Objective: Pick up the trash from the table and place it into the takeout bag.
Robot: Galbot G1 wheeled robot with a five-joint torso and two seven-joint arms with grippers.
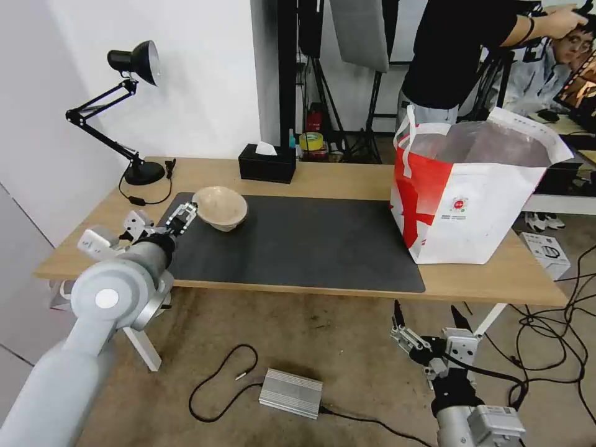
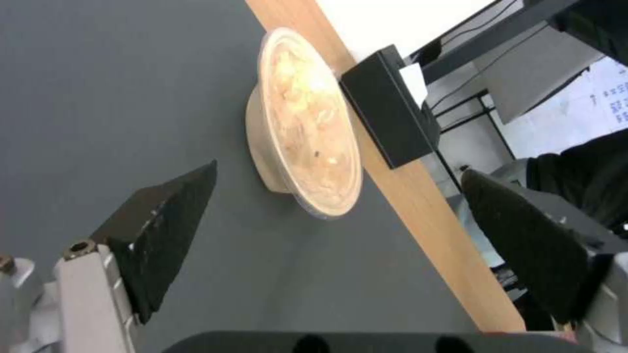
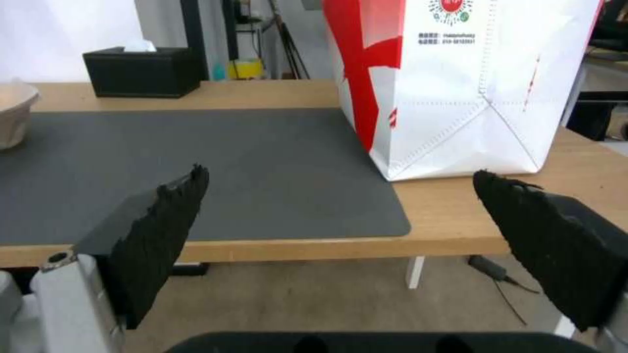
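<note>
The trash in view is one beige paper-pulp bowl (image 1: 220,208) (image 2: 304,122) (image 3: 13,115), upright near the back left corner of the dark grey mat (image 1: 298,242) on the table (image 1: 347,177). My left gripper (image 1: 185,215) (image 2: 340,171) is open just left of the bowl, its fingers (image 2: 170,220) apart and short of the rim, holding nothing. The takeout bag (image 1: 472,198) (image 3: 471,88) stands open at the table's right end, foil lining showing. My right gripper (image 1: 428,323) (image 3: 340,174) is held open and empty above table height, short of the table's front edge, in front of the bag.
A black tissue box (image 1: 267,162) (image 2: 386,108) (image 3: 141,71) sits at the back edge behind the bowl. A black desk lamp (image 1: 133,112) stands at the back left corner. A silver box (image 1: 290,392) and cables lie on the floor. A person stands behind the bag.
</note>
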